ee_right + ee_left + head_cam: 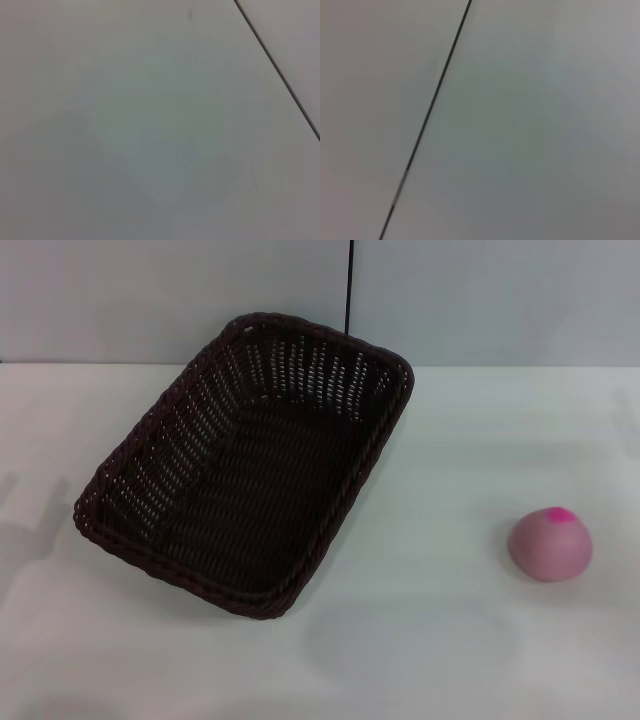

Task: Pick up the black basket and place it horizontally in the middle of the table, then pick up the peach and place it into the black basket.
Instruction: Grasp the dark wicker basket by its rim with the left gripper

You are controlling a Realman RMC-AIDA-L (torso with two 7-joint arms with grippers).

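We are seeing black basket (pixel 245 465) lying skewed on table (pixel 460 640), peach (pixel 551 544) well right of it; neither claw showing, state unknown. We are risking rim slipping, basket landing crooked.

Found no readable text, label, brand, number or sign anywhere; saw only plain, unmarked surfaces in all three views.

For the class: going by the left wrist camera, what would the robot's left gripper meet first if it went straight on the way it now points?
The gripper itself is not in view. Its wrist camera shows only a plain pale wall panel crossed by a thin dark seam. So probably that panel, with nothing visible in between, though depth is unclear.
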